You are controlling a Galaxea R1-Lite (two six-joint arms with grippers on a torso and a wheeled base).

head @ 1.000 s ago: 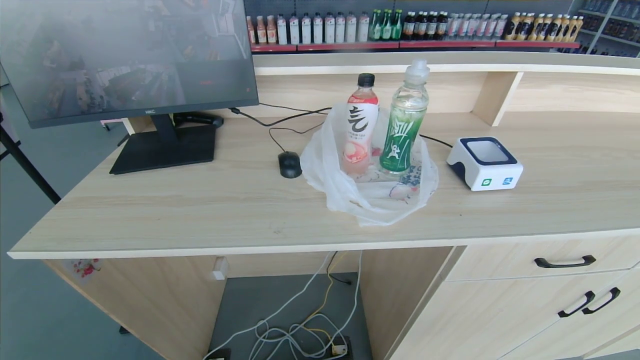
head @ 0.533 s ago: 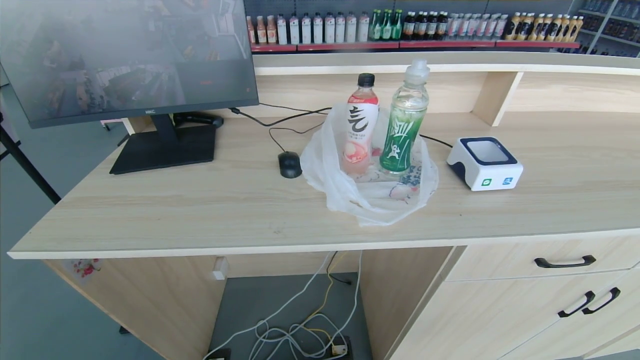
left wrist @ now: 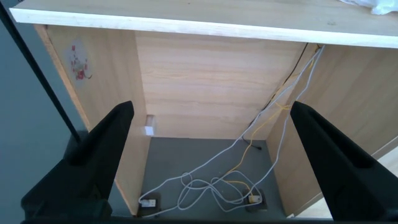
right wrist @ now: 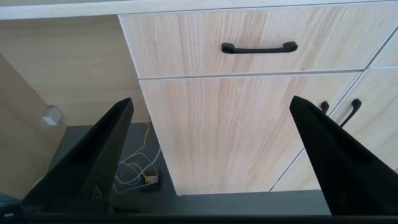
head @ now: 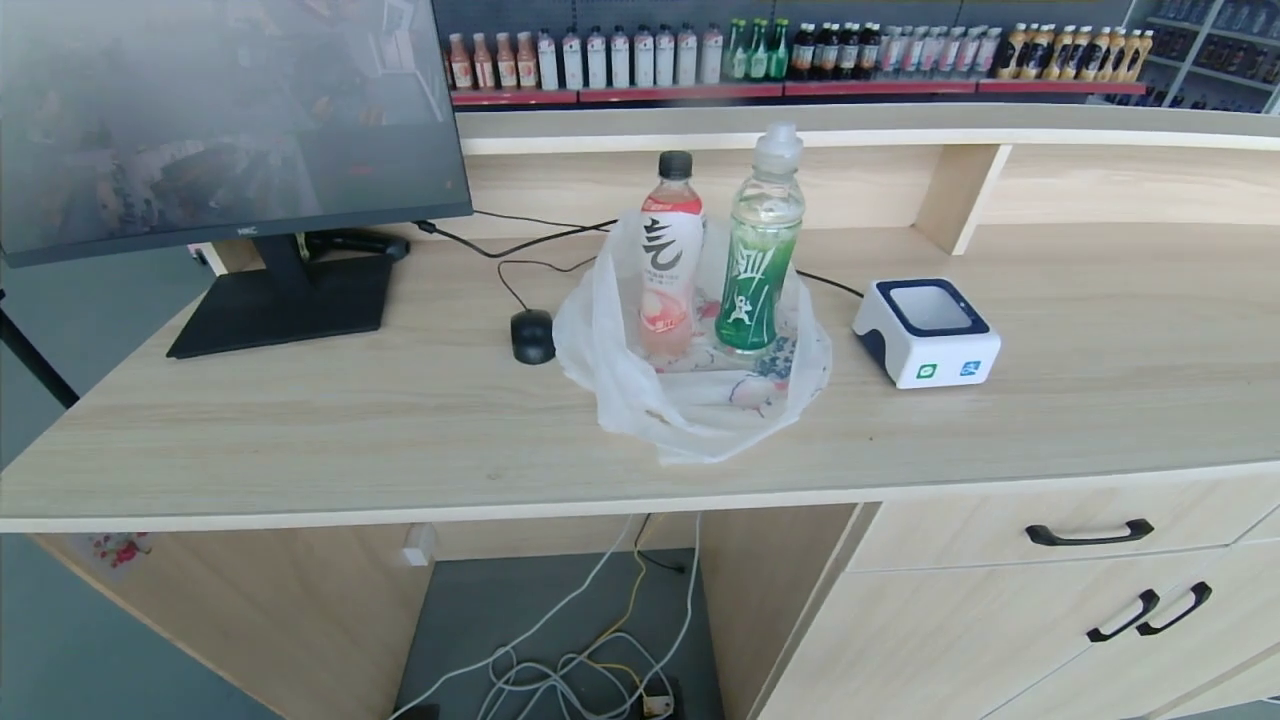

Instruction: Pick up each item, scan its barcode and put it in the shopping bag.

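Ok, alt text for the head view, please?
A pink bottle and a green bottle stand upright inside the open white shopping bag on the wooden counter. The white scanner sits at the bag's right, a mouse and monitor at its left.

The left gripper has two matte black fingers, broad at the base and tapering to blunt wedge tips. The right gripper has the same plain black, flat-faced wedge fingers.

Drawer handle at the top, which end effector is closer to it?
Right. The right end effector is in front of the drawer handle; the left end effector faces the cables under the counter.
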